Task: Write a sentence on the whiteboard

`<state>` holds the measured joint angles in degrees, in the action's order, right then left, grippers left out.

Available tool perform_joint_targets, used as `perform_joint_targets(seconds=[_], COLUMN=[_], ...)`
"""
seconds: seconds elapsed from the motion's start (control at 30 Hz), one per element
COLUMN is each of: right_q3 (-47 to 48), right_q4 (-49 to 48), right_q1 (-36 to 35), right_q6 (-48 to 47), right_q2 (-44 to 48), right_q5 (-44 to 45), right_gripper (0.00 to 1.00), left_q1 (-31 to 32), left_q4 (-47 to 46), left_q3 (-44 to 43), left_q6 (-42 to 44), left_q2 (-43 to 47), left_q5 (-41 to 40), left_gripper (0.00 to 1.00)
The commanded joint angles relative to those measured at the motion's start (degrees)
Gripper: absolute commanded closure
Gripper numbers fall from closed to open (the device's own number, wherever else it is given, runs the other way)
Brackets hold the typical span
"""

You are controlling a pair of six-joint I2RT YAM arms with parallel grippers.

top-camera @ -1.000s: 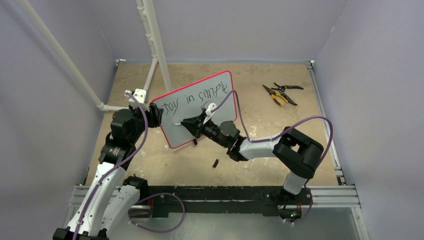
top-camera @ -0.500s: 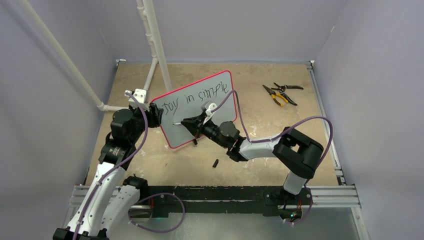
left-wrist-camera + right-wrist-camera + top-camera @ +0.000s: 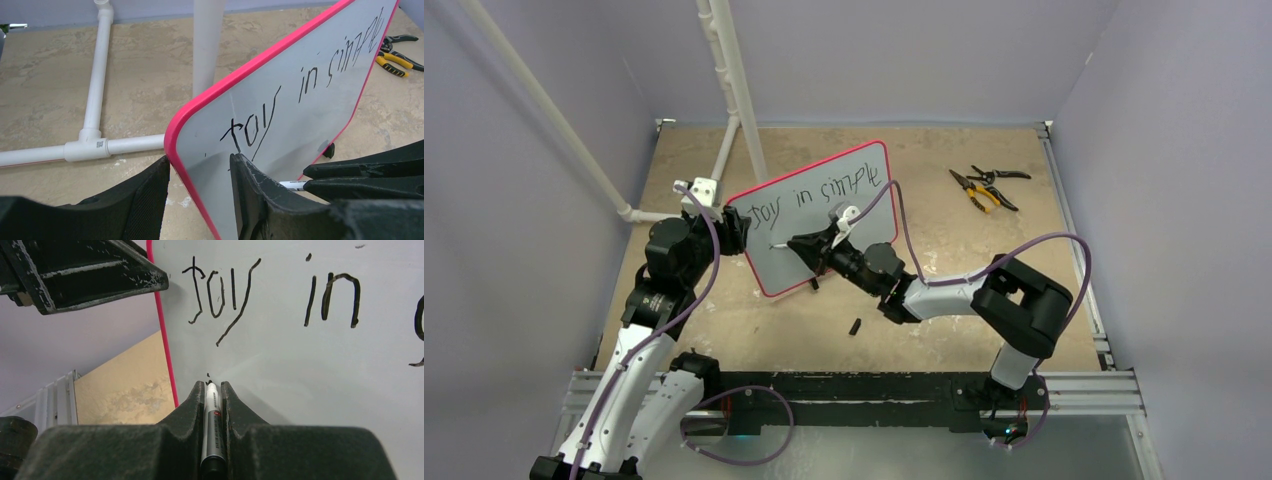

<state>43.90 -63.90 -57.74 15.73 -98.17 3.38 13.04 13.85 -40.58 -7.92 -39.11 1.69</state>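
Lilac walls box in a mottled tan surface point(image 3: 944, 170) where a rectangular pale grey-white whiteboard with a red-pink rim point(image 3: 776, 268) stands tilted at centre-left, its left edge pinched between the fingers of the left claw point(image 3: 197, 167). Across the board's upper part runs the sentence in thin black handwriting point(image 3: 220, 292), reading roughly "Joy in simple". The right claw point(image 3: 212, 387) is clamped on a slim white-barrelled black marker point(image 3: 211, 412), whose tip sits at the board below the "J", just under a tiny black dot; whether it touches cannot be told. Over the past second almost nothing has shifted: board and left arm sit where they were, but the marker tip has moved slightly, and a small black mark shows at it. That points to writing in progress at the start of a second line rather than a pause; the first line looks complete, the rest just begun. A small black piece point(image 3: 855, 326), possibly the marker's cap, lies on the surface near the right arm. Yellow-and-black-handled pliers point(image 3: 986, 187) lie well apart at far right, and a white plastic pipe frame point(image 3: 734, 90) rises at far left.
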Motion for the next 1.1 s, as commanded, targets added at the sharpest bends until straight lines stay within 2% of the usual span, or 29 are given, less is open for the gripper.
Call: perform_joint_targets(seconds=[0.0,0.4,0.77,1.07], right_q3=[-1.14,-2.77,1.07,-2.64], right_q4=[0.00,1.97,-3.36,-2.62], right_q1=[0.00,-0.76,-1.50,-1.50], right_q6=[-0.94,0.26,1.31,0.72], right_q2=[1.95,0.54,0.16,5.25], right_q5=[1.32,-0.72,-5.00,2.58], right_gripper=[1.00,1.00,1.00,1.00], left_q1=[-0.03,-0.03,-0.03,-0.03], left_q4=[-1.88,-1.89,-1.89,-1.89], left_q3=[-0.03,-0.06,0.06,0.06], left_q6=[0.17,0.18,0.28,0.28], left_q2=[0.27,0.29,0.18,0.42], left_q5=[0.24,0.31,0.33,0.33], left_gripper=[0.54,0.54,0.53,0.53])
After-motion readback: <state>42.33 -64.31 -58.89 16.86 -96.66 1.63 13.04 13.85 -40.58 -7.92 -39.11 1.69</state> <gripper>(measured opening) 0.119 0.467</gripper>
